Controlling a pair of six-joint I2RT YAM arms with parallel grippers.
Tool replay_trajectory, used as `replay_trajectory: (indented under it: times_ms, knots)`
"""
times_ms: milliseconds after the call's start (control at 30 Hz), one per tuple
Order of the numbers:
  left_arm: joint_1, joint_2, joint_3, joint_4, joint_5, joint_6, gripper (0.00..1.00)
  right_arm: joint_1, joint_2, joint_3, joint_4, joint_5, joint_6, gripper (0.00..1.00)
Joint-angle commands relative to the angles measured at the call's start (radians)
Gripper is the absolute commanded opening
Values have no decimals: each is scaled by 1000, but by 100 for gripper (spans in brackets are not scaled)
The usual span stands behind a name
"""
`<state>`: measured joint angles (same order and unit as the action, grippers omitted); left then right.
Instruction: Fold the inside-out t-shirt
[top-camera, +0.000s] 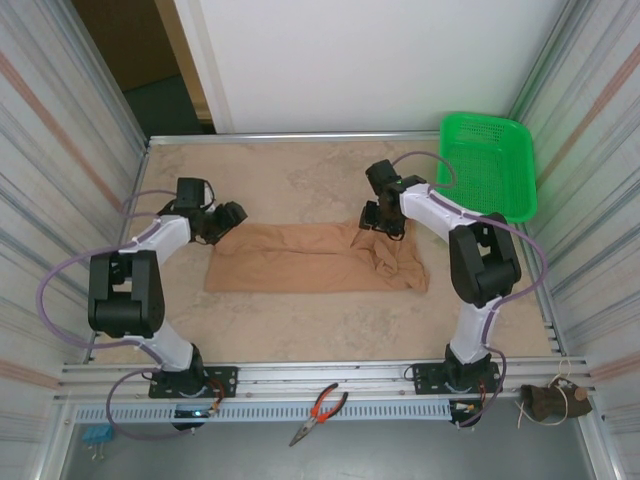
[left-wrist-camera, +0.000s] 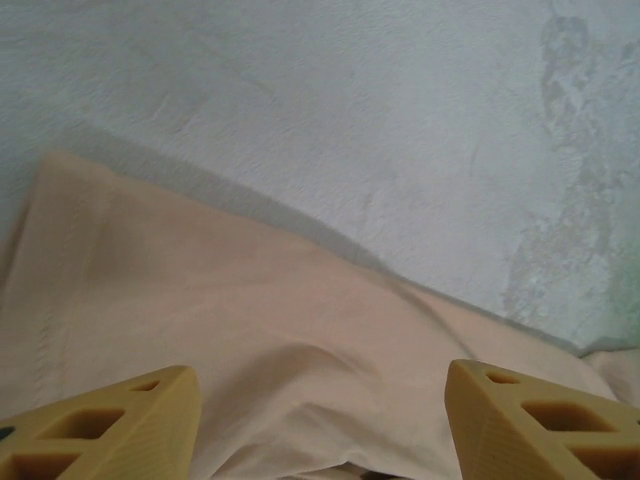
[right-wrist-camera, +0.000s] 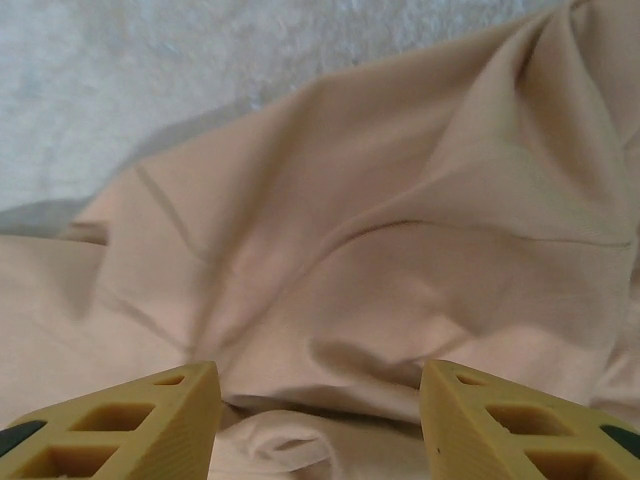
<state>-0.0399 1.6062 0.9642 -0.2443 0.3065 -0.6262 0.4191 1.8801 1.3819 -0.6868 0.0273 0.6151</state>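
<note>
Spotting the inside-out t-shirt (top-camera: 315, 258) laid as a band left of the green basket (top-camera: 490, 165). Seeing right gripper (top-camera: 380, 222) gaping over the bunched end nearest the basket, left gripper (top-camera: 232, 215) gaping over the far end, nothing pinched. Probably spaced to grab both ends together.

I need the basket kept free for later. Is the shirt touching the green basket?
Apart. The top view shows bare table between the shirt and the green basket.

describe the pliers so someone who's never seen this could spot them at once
At the near edge of the table runs a metal rail. By its middle, on its outer side, lie the pliers: the one hand tool there, with red-orange handles.
</note>
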Motion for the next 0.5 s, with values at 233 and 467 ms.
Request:
replay_trajectory:
  times_ms: [233, 467]
  knots:
    - [-13, -30, -79, -38, -94, -17, 69, -1, 8, -23, -76, 48, 1, 32]
    - [-1, 41, -70, -31, -100, -7, 56, 6, -91, -114, -43, 53, 29, 7]
